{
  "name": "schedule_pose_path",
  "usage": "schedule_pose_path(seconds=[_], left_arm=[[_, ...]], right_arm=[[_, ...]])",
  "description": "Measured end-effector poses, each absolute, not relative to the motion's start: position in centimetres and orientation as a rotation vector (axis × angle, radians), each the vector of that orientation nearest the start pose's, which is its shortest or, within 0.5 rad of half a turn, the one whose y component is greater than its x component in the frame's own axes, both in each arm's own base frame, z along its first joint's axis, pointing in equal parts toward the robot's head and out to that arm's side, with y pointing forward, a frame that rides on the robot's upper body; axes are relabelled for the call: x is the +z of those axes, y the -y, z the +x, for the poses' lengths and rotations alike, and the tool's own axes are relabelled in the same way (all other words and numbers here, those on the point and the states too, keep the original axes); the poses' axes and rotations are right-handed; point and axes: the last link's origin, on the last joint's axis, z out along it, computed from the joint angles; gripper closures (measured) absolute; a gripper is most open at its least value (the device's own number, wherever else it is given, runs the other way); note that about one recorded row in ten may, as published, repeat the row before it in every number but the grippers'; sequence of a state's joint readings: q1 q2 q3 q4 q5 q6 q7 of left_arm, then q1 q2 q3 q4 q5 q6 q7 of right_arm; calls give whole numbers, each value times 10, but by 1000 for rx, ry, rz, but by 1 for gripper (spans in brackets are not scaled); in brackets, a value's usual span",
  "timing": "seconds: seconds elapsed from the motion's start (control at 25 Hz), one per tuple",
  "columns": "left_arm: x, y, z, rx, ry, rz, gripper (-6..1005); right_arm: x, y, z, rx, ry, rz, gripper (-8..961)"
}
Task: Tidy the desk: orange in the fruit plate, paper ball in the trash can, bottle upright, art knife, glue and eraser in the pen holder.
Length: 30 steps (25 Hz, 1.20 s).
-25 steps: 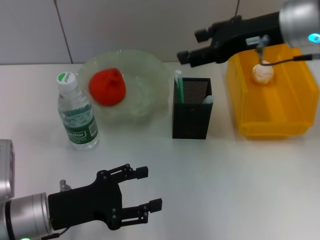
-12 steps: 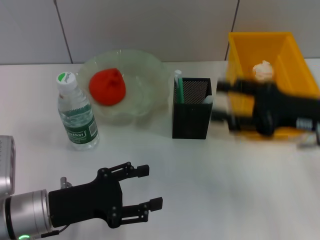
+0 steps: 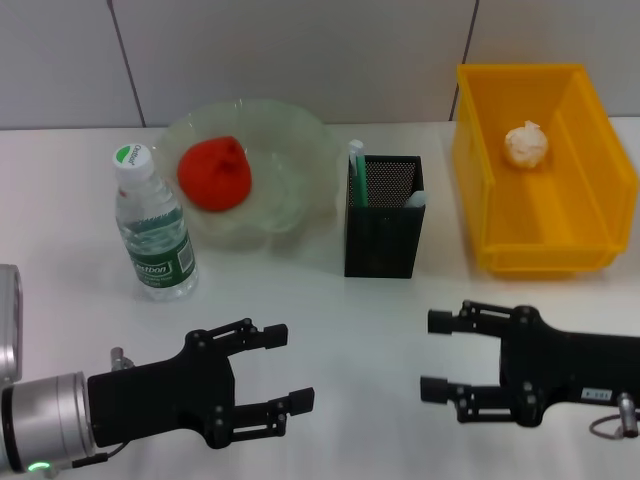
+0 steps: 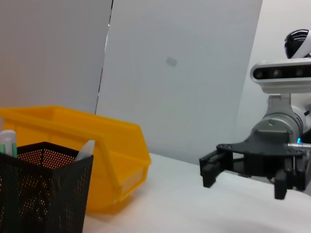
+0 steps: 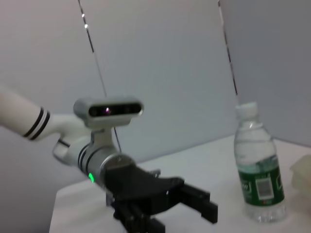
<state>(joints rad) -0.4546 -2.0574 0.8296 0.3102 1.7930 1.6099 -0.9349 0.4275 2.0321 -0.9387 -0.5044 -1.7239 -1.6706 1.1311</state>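
Orange [image 3: 215, 172] — red-orange, bumpy, pointed.

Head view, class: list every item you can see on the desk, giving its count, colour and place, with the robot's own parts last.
Bottle: one, clear with green label, upright, far left.
Fruit plate: one, pale green, beside the bottle.
Orange: one, red-orange, in the fruit plate.
Pen holder: one, black mesh, centre.
Glue: one, green, standing in the pen holder.
Trash can: one, yellow, right.
Paper ball: one, white, in the trash can.
Left gripper: open, near left.
Right gripper: open, near right.

Upright bottle [image 5: 256, 170] stands beyond the left pincer [image 5: 182, 206], fingers spread.
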Motion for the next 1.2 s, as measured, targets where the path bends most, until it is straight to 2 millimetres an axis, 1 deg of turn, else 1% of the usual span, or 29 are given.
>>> schedule_pose_path(seconds=[0.36,1.2], left_arm=[[-45,-268,-283,-895,467,-2787,192],[-42,-266,-287,-870,467,-2810,192]], right_arm=[[-28,-273,279,877,-439,-2821,164],[-32,-272,277,885,-413,-2818,163]])
